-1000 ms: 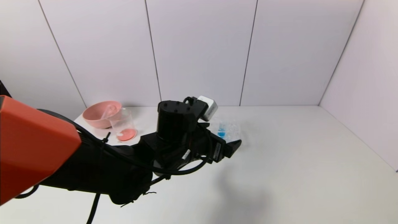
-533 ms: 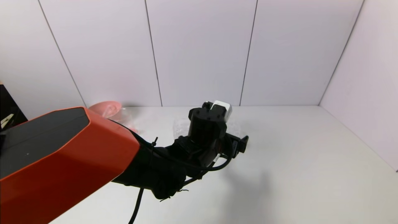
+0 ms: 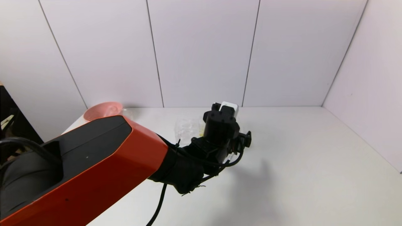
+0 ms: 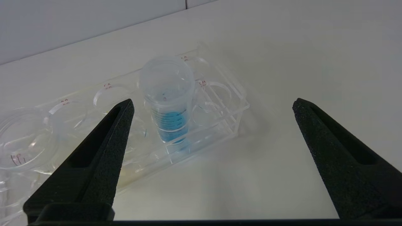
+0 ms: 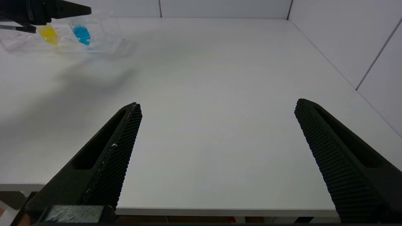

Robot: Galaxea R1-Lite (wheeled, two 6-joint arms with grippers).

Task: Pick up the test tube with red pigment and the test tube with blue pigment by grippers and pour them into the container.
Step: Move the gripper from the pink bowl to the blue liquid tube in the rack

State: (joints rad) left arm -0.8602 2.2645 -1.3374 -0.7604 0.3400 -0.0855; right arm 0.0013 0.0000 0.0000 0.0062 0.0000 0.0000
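The test tube with blue pigment (image 4: pixel 169 106) stands upright in the clear rack (image 4: pixel 226 103). My left gripper (image 4: pixel 212 103) is open and empty, just in front of the rack, with the blue tube nearer one finger. In the head view its arm (image 3: pixel 221 128) covers the tube and the container. The blue tube (image 5: pixel 81 33) also shows far off in the right wrist view. My right gripper (image 5: pixel 218 105) is open and empty over the table's near edge. No tube with red pigment shows.
A tube with yellow liquid (image 5: pixel 48 34) stands in the rack (image 5: pixel 106 34) beside the blue one. The rack's left part (image 3: pixel 187 127) shows past my left arm. A pink bowl (image 3: pixel 102 110) sits at the back left. White walls close the back and right.
My left arm has swung right and forward a little, still by the rack. It now hides the beaker and the blue tube in the head view.
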